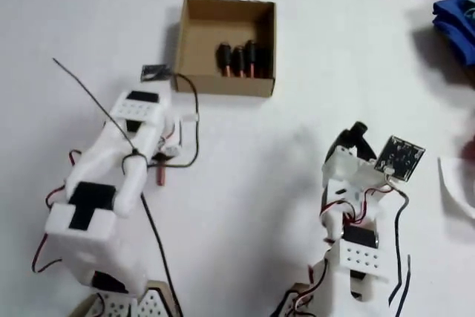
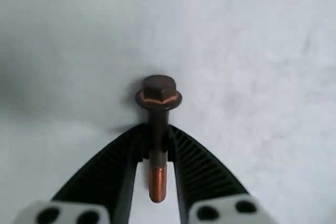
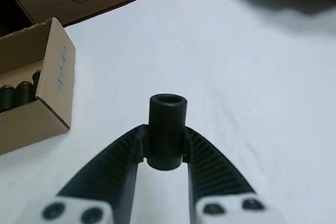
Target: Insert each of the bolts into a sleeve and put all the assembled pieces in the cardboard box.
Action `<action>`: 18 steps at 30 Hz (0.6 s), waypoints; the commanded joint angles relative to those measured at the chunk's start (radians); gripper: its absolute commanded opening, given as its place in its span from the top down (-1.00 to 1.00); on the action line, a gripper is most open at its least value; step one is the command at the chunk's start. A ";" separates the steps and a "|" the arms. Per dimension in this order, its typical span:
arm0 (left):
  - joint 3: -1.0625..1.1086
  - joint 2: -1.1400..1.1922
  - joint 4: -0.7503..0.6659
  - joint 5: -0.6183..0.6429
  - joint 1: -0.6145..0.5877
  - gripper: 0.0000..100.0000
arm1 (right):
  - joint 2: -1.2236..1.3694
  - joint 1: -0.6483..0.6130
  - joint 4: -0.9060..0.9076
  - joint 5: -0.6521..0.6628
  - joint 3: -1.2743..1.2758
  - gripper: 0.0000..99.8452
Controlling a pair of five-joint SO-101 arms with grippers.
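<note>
Bolt (image 2: pixel 157 100) within left tool (image 2: pixel 156 134) (apparently gripped)

The cardboard box (image 1: pixel 226 83) is brown; the pieces (image 1: pixel 239 59) inside it are black with copper ends. The bolt (image 2: pixel 157 124) is copper, dark-headed; the sleeve (image 3: pixel 167 129) matte black. The left gripper (image 2: pixel 156 132) and right gripper (image 3: pixel 164 135) have ribbed black fingers.
</note>
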 commanded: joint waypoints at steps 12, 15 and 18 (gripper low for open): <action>-0.305 0.176 0.084 -0.072 -0.011 0.85 | -0.031 -0.015 -0.027 0.006 -0.006 0.96; -0.303 0.195 0.084 -0.072 -0.011 0.74 | -0.031 -0.015 -0.027 0.008 -0.006 0.96; -0.309 0.199 0.080 -0.072 -0.011 0.73 | -0.031 -0.015 -0.027 0.006 -0.006 0.96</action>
